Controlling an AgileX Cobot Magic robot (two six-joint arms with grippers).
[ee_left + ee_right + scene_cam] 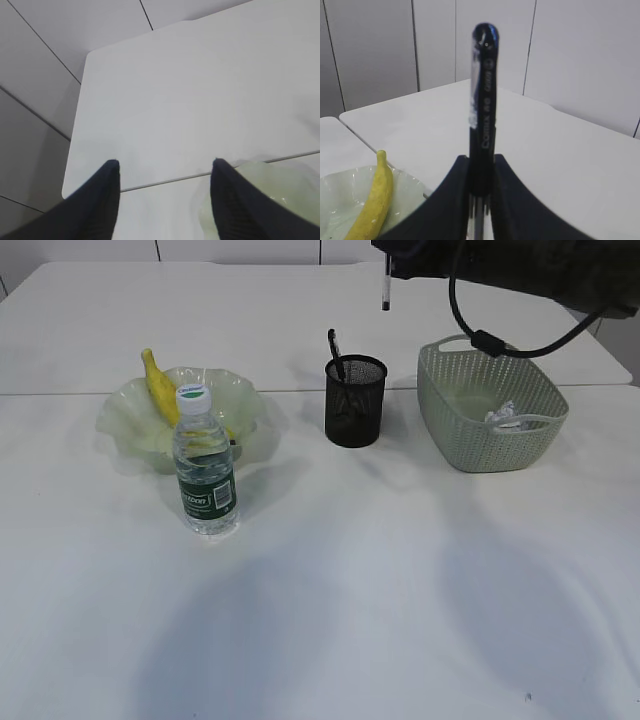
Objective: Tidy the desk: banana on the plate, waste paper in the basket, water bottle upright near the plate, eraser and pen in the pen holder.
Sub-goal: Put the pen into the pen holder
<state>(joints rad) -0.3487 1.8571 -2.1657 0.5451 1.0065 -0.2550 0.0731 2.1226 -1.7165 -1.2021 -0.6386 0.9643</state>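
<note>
on the left, the banana (158,387) lies on the plate (125,410), with the bottle (204,464) standing just in front. the left gripper (165,172) hangs half open, holding nothing. another pen (336,353) stands in the black cup (355,401). paper (503,415) lies in the basket (490,445). high above, the right gripper (481,167) pinches a pen (483,95).

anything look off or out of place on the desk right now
Nothing is spilled or damaged. The one item not put away is a pen, clamped in the right hand high above the pen holder. The banana lies on the plate, the bottle stands upright beside it, and paper sits in the basket.
</note>
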